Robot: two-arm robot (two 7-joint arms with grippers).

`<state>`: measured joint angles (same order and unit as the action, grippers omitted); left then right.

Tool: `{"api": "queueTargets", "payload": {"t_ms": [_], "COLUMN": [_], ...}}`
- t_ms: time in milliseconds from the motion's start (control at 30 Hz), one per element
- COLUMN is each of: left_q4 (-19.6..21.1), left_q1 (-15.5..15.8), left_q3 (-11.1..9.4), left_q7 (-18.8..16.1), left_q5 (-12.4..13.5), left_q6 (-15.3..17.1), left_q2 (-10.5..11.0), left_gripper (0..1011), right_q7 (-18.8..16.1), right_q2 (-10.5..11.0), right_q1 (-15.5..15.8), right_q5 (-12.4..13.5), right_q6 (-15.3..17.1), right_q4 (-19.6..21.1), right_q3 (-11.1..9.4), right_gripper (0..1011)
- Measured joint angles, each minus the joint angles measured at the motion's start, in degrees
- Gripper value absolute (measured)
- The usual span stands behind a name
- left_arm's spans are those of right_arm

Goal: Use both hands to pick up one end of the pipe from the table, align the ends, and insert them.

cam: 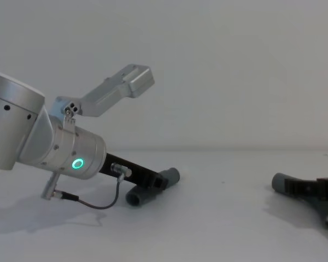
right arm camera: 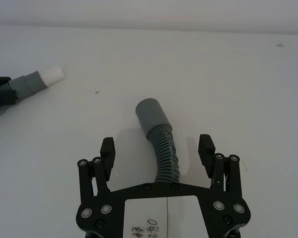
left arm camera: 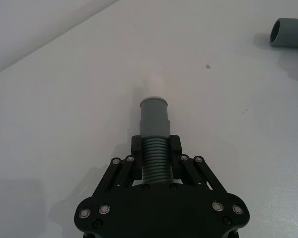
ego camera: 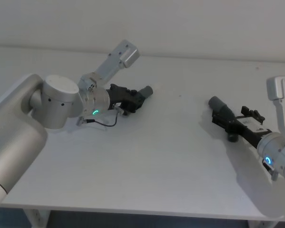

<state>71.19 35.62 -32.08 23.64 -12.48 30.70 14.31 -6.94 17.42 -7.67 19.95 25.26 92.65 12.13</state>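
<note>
Grey left hose (left arm camera: 154, 116) sits clenched in the left gripper (left arm camera: 156, 148). Released, the right gripper (right arm camera: 157, 148) straddles the right hose (right arm camera: 152, 115).

You see matt white table (ego camera: 147, 161); hose (left arm camera: 155, 163) ribbed grey plastic, cuff (left arm camera: 154, 116) smooth matt; left gripper (left arm camera: 155, 145), right gripper (right arm camera: 157, 145) black plastic; wrist (cam: 60, 144) satin metal.

Head looks down, chest sideways, sharing table (ego camera: 156, 156).

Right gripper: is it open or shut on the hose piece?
Open. The right gripper has its fingers clear of the hose piece, a gap each side.
</note>
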Motion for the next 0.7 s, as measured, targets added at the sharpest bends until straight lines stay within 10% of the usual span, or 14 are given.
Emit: {"api": "queueTargets", "payload": {"t_ms": [700], "left_q4": [0.0], "left_q1": [0.0], "left_q3": [0.0], "left_q7": [0.0], "left_q5": [0.0], "left_q6": [0.0], "left_q2": [0.0], "left_gripper": [313], "right_q7": [-1.4], "right_q2": [-0.3], "right_q1": [-1.5], "right_q5": [-0.4], "right_q6": [3.0], "right_q4": [-1.6], "right_q3": [-0.2], "right_gripper": [1000]}}
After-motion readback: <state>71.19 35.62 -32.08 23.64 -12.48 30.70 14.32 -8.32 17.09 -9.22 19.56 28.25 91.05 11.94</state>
